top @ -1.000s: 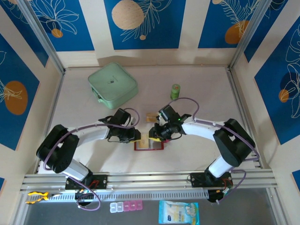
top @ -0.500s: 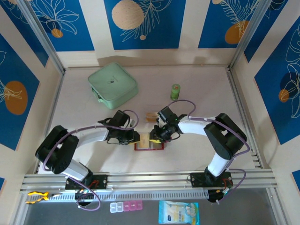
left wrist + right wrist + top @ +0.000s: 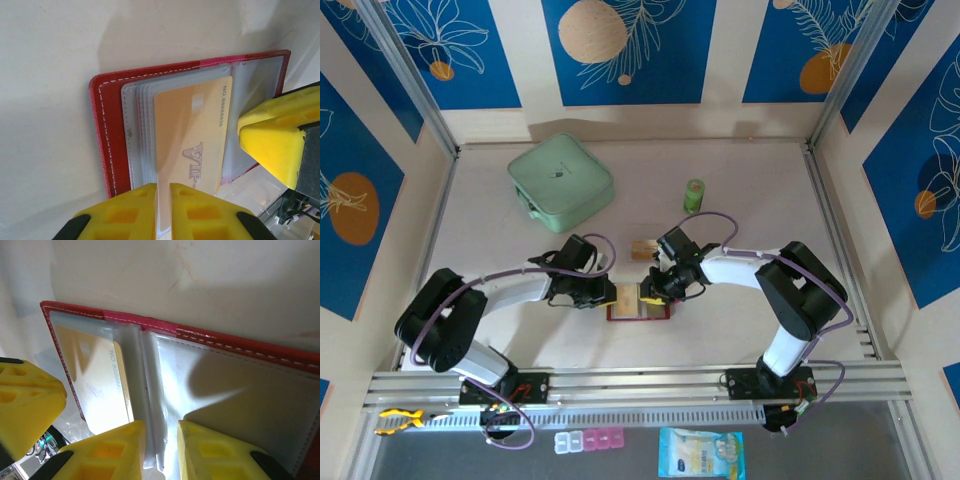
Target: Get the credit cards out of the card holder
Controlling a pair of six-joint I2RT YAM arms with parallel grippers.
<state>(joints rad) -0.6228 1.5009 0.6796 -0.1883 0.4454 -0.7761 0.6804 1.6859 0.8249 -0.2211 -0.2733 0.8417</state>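
The card holder (image 3: 107, 150) is lying open and flat on the table (image 3: 50, 75) between the two arms, red cover down so that the clear sleeves (image 3: 137, 125) are facing up and within reach. A yellow-orange card (image 3: 192, 145) marked VIP is showing on the front leaf. At that card's near edge, the left end effector (image 3: 162, 210) is pinching a thin pale sheet with its fingers almost together. Whether it has the sleeve alone or the sleeve with the card's edge inside is not clear. The right end effector (image 3: 162, 450) is partly open around the bundled sleeve leaves by the spine, apparently to pin the holder so it is not sliding when the card gets drawn. Further back, a tan card (image 3: 642, 248) is lying loose on the table, likely one already out. The mint-green case (image 3: 560, 180) is sitting well apart at the rear left, out of the way.
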